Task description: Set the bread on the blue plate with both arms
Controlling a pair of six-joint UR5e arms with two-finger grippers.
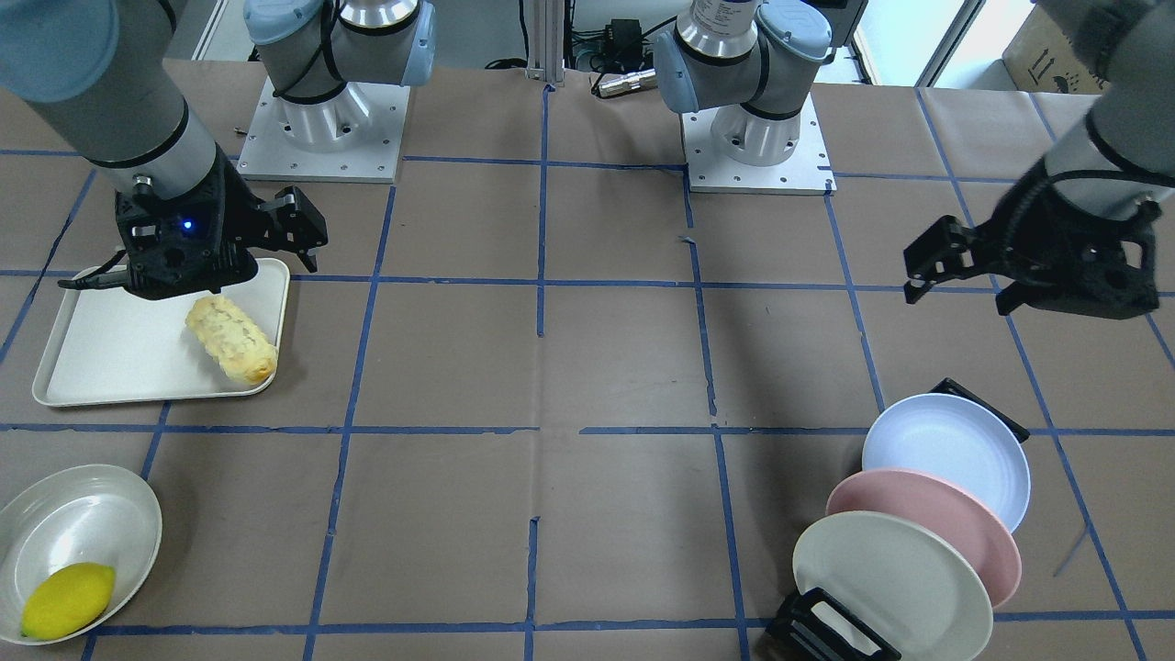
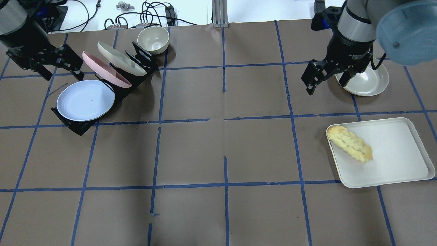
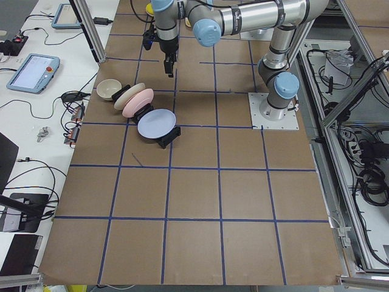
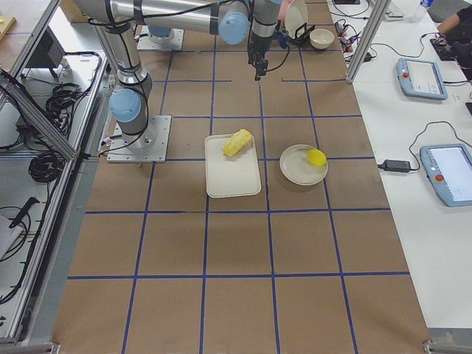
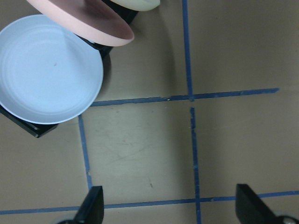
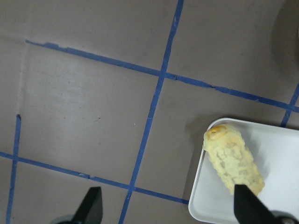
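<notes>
The bread (image 1: 231, 340) lies aslant on a white tray (image 1: 119, 349), near its corner; it also shows in the overhead view (image 2: 350, 143) and the right wrist view (image 6: 233, 161). The blue plate (image 2: 85, 100) leans in the front slot of a black rack (image 2: 76, 126) and shows in the left wrist view (image 5: 46, 70). My right gripper (image 2: 327, 80) is open and empty, hovering above the table just beyond the tray. My left gripper (image 2: 59, 70) is open and empty, up in the air beside the rack.
A pink plate (image 2: 106, 69) and a cream plate (image 2: 121, 58) stand in the same rack behind the blue one. A cream bowl (image 2: 153, 39) sits past the rack. A shallow bowl (image 1: 78, 532) beside the tray holds a yellow lemon (image 1: 69, 601).
</notes>
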